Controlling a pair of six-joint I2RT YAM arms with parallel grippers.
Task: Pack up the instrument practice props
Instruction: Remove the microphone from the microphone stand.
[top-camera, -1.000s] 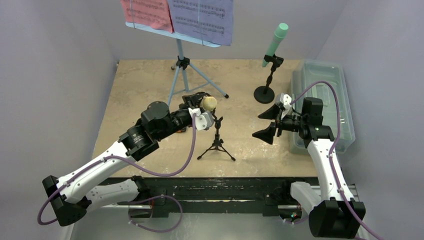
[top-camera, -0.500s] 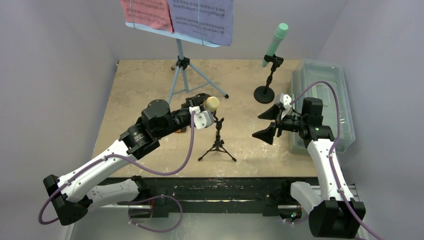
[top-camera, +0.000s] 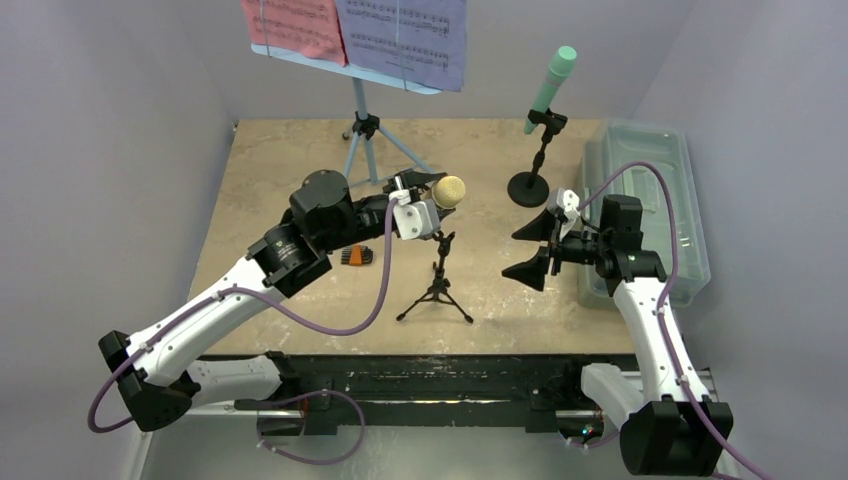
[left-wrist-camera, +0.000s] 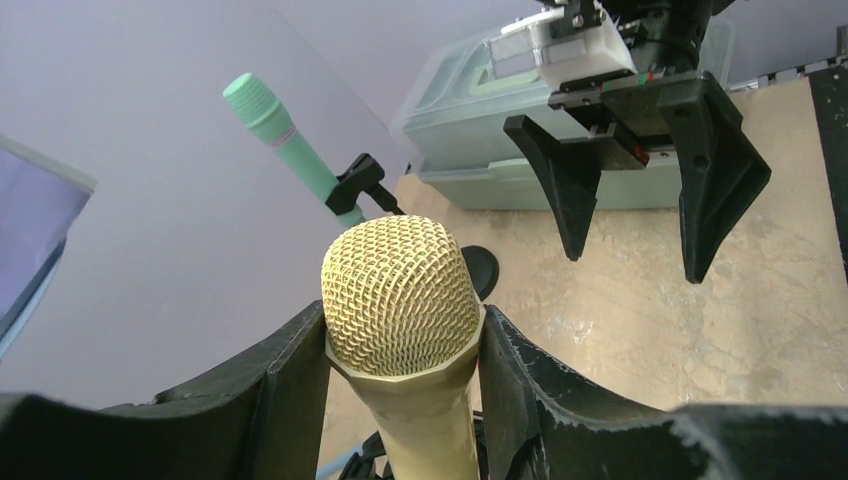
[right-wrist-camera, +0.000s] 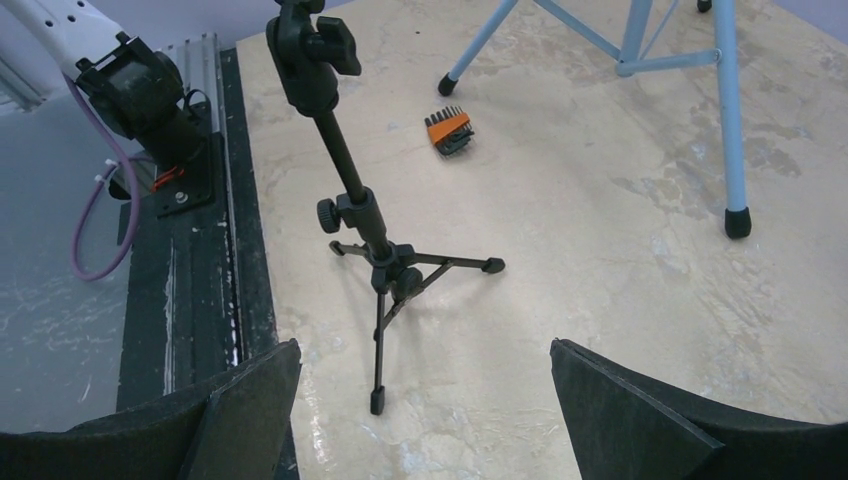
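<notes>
The left end effector (left-wrist-camera: 400, 345) is clamped on the yellow microphone with the round mesh head (left-wrist-camera: 395, 285) — one black finger presses each side, just under the head. In the top view this microphone sits in the middle of the frame, up in the air just above the small black tripod stand (top-camera: 436, 288) on the tan table (top-camera: 270, 170). The right end effector (top-camera: 528, 250), right of the middle, has its fingers wide apart and holds nothing. The mint-green microphone (top-camera: 552, 85) leans in a black round-foot stand (top-camera: 530, 187) at the upper right. The light-blue tripod (top-camera: 362, 140) stands at the top with a red page (top-camera: 295, 25) and a purple page (top-camera: 405, 35) on its tray. The see-through grey plastic tub (top-camera: 695, 240) lies along the right edge.
</notes>
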